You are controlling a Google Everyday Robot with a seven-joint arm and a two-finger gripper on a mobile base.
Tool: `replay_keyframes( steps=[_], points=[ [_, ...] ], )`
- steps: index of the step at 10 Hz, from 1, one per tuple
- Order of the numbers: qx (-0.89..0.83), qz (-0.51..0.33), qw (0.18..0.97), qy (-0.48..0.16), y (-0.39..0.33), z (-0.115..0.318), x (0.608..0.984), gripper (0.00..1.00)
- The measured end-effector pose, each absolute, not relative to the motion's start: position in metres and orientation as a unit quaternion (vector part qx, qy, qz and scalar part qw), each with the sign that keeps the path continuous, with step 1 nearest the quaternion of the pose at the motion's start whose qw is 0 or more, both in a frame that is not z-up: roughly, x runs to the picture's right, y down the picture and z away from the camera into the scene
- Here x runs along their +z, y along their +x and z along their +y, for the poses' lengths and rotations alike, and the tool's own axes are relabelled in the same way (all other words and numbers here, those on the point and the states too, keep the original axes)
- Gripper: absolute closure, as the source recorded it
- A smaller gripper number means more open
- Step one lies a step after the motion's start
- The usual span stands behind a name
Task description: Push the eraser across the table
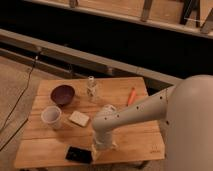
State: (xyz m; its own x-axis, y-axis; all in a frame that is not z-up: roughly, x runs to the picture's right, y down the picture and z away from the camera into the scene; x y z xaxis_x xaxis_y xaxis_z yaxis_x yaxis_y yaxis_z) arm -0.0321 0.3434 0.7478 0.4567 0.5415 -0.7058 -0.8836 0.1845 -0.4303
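Looking along the near edge of the worktop (135, 135), you find the eraser (79, 154) lying flat, just left of the middle as the camera sees it. Your gripper (99, 149) is down at the worktop just beside the eraser's right end. The arm's wrist (106, 132) covers the meeting point, so you cannot tell whether they touch, but the jaws are partly open.

Farther back on the left stands a dark maroon bowl (63, 94), upright. In front of it is a white cup (51, 116), also upright. Nothing you can make out shows inside either. A beige sponge block (79, 118) lies just right of the cup, a small clear bottle (91, 87) stands near the bowl, and an orange stick (131, 95) lies toward the back right.
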Motion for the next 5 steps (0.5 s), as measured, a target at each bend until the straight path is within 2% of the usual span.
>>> replay_keyframes(
  steps=[5],
  points=[
    [0.462,0.197,0.753,-0.426,-0.052,0.338,0.752,0.35]
  ],
)
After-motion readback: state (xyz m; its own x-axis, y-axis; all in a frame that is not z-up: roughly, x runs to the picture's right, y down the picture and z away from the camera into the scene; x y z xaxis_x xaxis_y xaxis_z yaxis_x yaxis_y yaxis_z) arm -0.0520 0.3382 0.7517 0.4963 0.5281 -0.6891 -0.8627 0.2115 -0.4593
